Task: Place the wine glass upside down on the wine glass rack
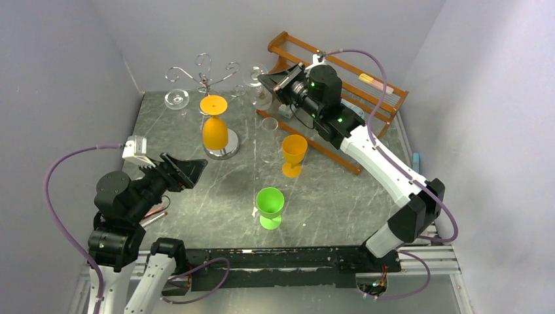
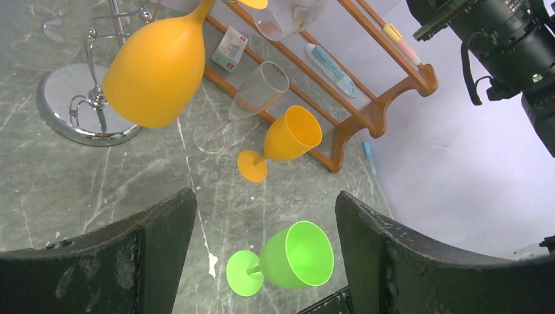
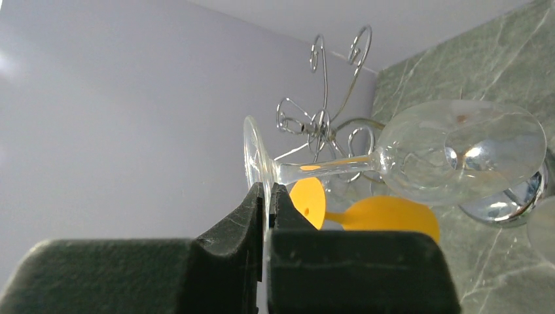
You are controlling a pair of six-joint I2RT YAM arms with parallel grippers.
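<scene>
At the back of the bench (image 1: 327, 209), beside the wooden shelf (image 1: 366, 88), my right fingers (image 3: 260, 209) are pinched tight on the thin edge of the wine glass (image 3: 458, 150) foot. The pads meet on either side of the clear disc. From my right wrist the stem runs out sideways from the foot to the bowl. From above, the foot sits uppermost with the bowl hanging below it.

The glass is up close to the right-hand scroll arms of the wine glass rack (image 1: 205, 80). I cannot tell whether it touches the wire. The rack stands on its round mirrored base toward the back left. An orange glass (image 1: 214, 131) hangs from it bowl-down, just above that base.

My left fingers (image 1: 193, 173) are spread wide and hold nothing. They hover over the near left part of the bench and point toward the middle. Between them, from the left wrist, I see a green glass (image 2: 298, 255) standing upright near the front. A second orange glass (image 2: 288, 137) stands upright beyond it, near the shelf's lower rail.
</scene>
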